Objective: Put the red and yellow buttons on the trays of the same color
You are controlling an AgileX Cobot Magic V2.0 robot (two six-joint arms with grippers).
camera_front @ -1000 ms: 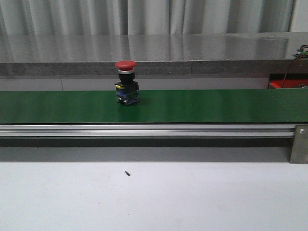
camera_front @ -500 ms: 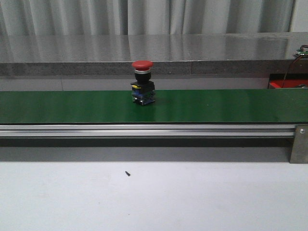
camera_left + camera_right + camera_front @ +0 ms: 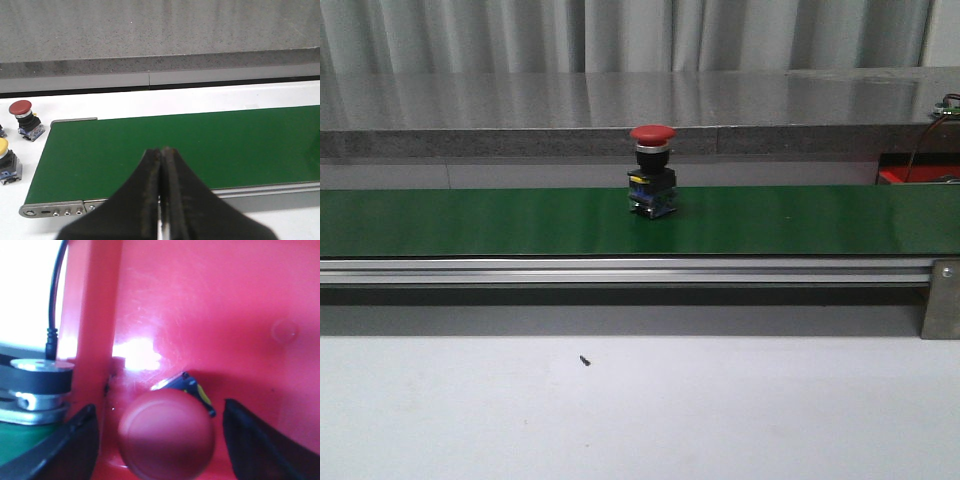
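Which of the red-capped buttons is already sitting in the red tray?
The red button seen between the right claw's open fingers; it rests on the red tray. Another red button rides the green belt; a third stands beside its end.

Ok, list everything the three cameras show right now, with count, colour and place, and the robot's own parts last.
conveyor belt: one, green, across the table, with a silver rail along its near edge.
red button on the belt: one, red cap on a black body, upright near the belt's middle in the front view.
red button beside the belt: one, on the white table off the belt's end.
yellow button: one, next to it, partly cut off.
red tray: one, holding a red button.
table: one, white.
curtain: grey, at the back.
left claw: black, shut, above the belt.
right claw: black, open, over the red tray.
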